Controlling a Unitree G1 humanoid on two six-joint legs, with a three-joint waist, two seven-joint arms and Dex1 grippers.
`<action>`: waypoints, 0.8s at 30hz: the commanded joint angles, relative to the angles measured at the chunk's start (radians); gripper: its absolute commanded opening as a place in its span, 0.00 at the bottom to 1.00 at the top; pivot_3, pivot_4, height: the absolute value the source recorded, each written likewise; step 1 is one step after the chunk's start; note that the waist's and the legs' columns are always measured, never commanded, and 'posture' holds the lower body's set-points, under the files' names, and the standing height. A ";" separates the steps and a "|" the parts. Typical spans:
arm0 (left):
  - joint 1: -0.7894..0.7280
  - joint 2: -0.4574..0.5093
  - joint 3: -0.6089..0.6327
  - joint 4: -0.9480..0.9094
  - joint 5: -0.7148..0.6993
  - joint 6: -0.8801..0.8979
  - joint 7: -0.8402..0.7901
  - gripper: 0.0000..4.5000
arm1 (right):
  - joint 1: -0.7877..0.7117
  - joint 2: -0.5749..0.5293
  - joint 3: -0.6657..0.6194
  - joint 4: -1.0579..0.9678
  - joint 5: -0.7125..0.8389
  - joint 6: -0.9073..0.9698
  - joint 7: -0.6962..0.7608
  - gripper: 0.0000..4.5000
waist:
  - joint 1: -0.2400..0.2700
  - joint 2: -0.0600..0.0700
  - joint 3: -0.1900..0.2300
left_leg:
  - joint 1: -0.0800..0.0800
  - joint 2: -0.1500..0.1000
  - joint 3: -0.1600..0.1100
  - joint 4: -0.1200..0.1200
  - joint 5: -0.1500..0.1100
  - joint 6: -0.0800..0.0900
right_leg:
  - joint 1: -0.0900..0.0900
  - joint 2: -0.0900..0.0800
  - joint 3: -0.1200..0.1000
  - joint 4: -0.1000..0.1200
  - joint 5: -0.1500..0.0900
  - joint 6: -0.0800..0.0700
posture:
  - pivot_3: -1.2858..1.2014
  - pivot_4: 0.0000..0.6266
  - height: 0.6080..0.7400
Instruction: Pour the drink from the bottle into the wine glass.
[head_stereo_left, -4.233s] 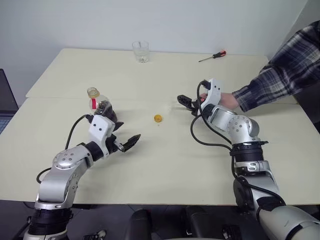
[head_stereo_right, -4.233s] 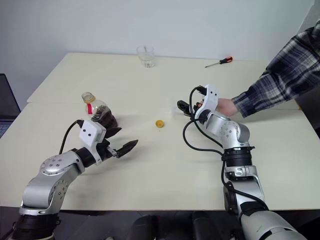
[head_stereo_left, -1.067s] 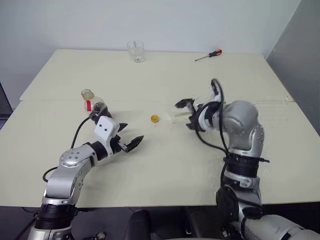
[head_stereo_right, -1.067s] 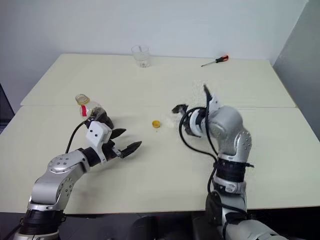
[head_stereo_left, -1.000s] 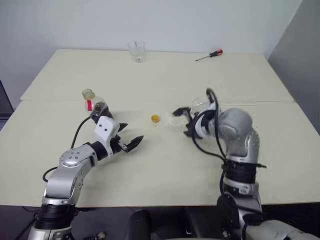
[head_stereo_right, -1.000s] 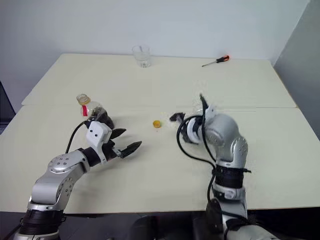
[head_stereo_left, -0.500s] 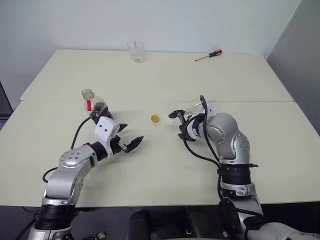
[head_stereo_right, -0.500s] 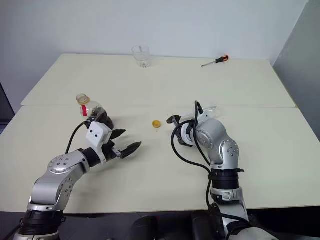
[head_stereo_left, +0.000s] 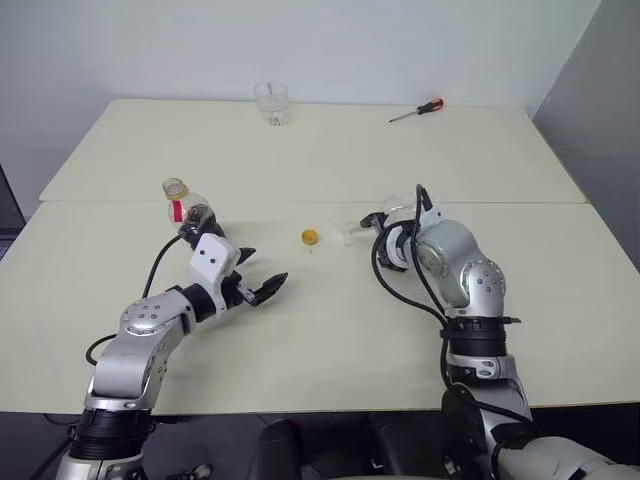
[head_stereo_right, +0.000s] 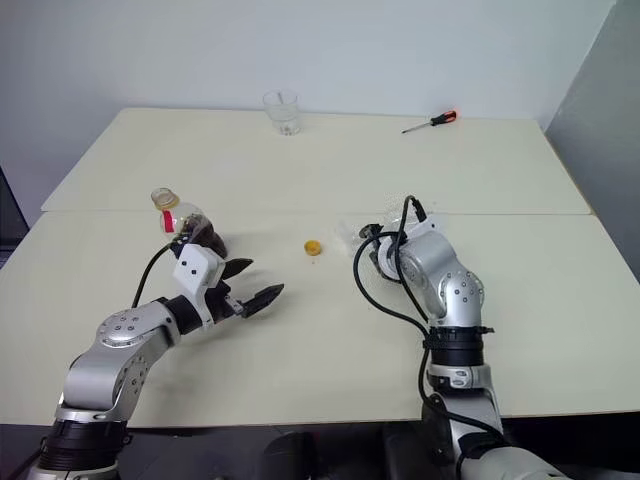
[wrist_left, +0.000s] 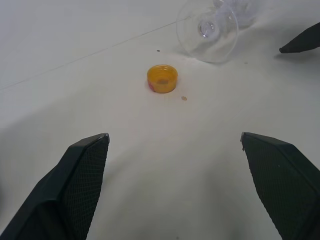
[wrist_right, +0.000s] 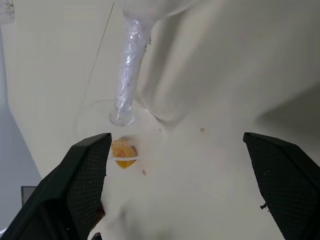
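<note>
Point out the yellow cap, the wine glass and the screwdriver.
yellow cap (wrist_left: 162, 78): left wrist view, its top face.
wine glass (wrist_right: 127, 55): right wrist view, middle of the stem.
screwdriver (head_stereo_left: 432, 104): left eye view, red handle.

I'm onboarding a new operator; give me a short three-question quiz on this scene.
1. True or false: the wine glass stands upright.
2. Which holds the bottle: the left tool, the right tool, or neither?
3. Where is the yellow cap? A: on the bottle. B: on the table, between the arms. C: inside the tumbler.
Key: 1 false, it lies on its side. 2 neither; both are open. 3 B.
</note>
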 joint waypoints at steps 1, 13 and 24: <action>-0.002 0.005 0.012 -0.040 -0.003 -0.006 -0.001 1.00 | -0.051 0.008 -0.018 0.022 -0.039 0.004 0.050 1.00 | 0.000 0.000 0.000 | 0.000 0.000 0.000 0.000 0.000 0.000 | 0.000 0.000 0.000 0.000 0.000 0.000 | 0.52 0.24 1.00; 0.008 0.007 0.015 -0.051 -0.004 -0.004 0.001 1.00 | -0.163 0.031 -0.091 0.217 -0.223 -0.006 0.215 1.00 | 0.001 0.000 0.000 | 0.000 0.000 0.001 0.000 0.000 0.000 | 0.000 0.000 0.000 0.000 0.000 0.000 | 0.52 0.24 1.00; 0.015 0.009 0.017 -0.058 -0.005 0.000 0.002 1.00 | -0.255 0.050 -0.156 0.419 -0.411 -0.040 0.378 0.86 | 0.001 0.000 0.000 | 0.000 -0.001 0.001 0.000 0.000 0.000 | 0.000 0.001 -0.001 0.000 0.000 0.000 | 0.52 0.24 1.00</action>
